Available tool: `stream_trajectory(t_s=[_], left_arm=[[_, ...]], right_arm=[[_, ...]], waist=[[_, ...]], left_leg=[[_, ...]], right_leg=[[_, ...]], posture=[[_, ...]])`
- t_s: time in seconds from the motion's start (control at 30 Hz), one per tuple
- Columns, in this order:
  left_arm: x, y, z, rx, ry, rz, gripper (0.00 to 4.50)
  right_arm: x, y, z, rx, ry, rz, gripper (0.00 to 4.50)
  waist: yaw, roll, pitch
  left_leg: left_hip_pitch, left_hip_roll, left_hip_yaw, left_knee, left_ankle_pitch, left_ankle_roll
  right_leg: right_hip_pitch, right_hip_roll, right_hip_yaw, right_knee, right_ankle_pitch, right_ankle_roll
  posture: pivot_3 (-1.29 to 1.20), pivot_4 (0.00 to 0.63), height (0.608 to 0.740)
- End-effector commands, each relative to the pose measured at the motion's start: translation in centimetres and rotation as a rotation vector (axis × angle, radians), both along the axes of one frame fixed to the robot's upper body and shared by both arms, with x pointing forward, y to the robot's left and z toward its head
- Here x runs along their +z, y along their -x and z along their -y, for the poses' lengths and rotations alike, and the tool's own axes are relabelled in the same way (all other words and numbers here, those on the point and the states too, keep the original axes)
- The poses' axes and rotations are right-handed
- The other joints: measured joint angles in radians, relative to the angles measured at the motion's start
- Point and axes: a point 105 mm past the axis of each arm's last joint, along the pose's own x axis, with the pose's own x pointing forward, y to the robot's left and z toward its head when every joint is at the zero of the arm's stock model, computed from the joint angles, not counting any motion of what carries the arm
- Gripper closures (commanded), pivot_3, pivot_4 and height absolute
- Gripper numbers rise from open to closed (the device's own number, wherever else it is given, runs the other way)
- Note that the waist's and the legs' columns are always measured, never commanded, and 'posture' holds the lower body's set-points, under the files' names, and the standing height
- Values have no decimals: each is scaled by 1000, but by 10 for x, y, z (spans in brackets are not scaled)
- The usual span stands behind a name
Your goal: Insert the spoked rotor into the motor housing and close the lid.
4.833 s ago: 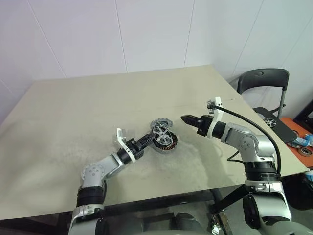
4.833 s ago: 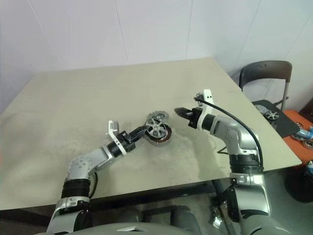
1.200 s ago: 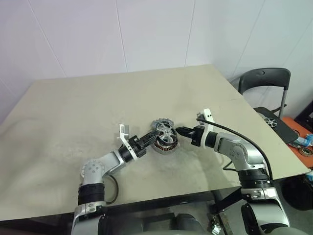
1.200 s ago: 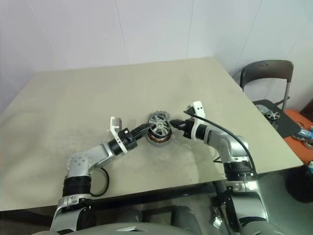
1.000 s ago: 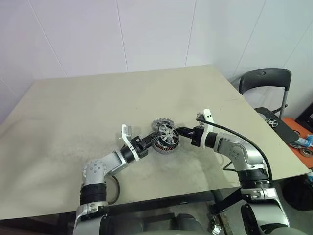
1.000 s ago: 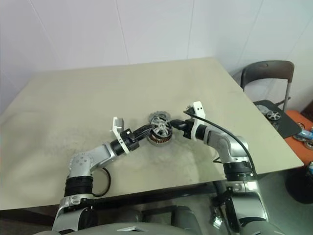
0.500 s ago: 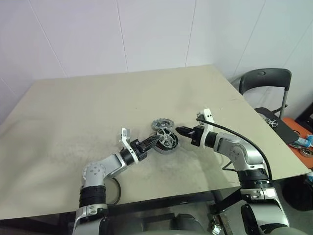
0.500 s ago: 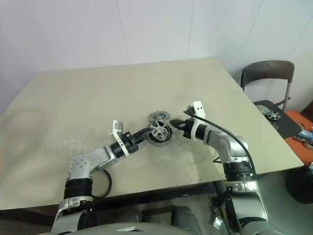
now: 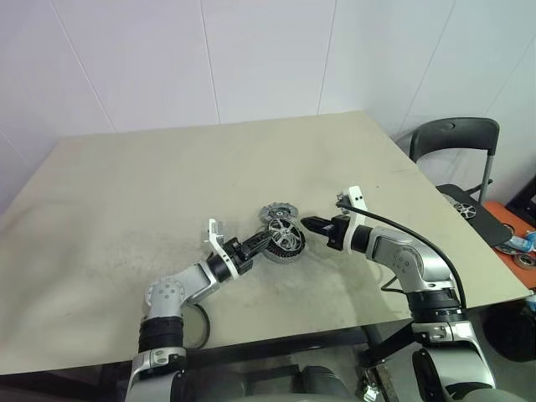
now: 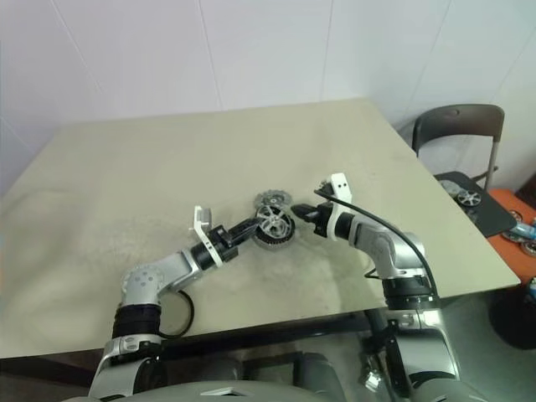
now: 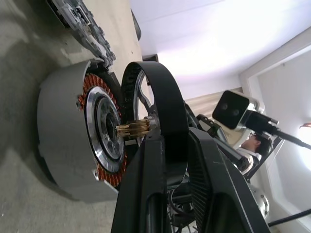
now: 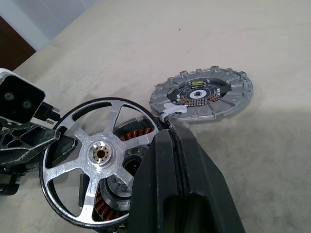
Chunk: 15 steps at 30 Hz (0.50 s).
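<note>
My left gripper (image 9: pixel 266 238) is shut on the dark rim of the spoked rotor (image 9: pixel 283 236). The rotor is tilted over the open face of the motor housing (image 9: pixel 291 250). In the left wrist view the rotor (image 11: pixel 163 104) stands just off the housing (image 11: pixel 60 141), with its brass shaft at the housing's dark centre inside the copper windings. The lid (image 9: pixel 276 212) lies flat on the table just behind the housing, inner side up (image 12: pixel 204 94). My right gripper (image 9: pixel 306 224) is shut and empty, with its tip close to the housing's right side and the lid's near edge.
The beige table (image 9: pixel 167 176) is bare apart from these parts. A black chair (image 9: pixel 452 138) stands past the table's right edge. Beyond it are an orange surface (image 9: pixel 511 226) and loose round parts.
Since the earliest frames my right gripper has come in from the right to the housing's side. Over the last second the rotor has tipped lower over the housing.
</note>
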Motion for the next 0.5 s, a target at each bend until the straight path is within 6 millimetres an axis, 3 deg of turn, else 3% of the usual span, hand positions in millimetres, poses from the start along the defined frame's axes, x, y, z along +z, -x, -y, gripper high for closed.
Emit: stream_trajectory(t_s=[0.03,0.2,0.5], left_arm=[[-1,5,0,-28,-50,18,3803],[-3,4,-3,-32,-67,3,2215],[13,-1,-34,32,-82,61,2215]], right_arm=[[14,-2,-2,2,-12,59,4500],[14,-4,-4,5,-16,58,4500],[10,-3,-5,1,-15,51,4500]], waist=[[0,0,0],[0,0,0],[-3,0,0]], left_leg=[[0,0,0,0,0,0],[0,0,0,0,0,0],[1,1,0,0,0,-1]], right_leg=[[0,0,0,0,0,0],[0,0,0,0,0,0],[0,1,0,2,0,-1]], posture=[[0,0,740],[0,0,740],[0,0,740]])
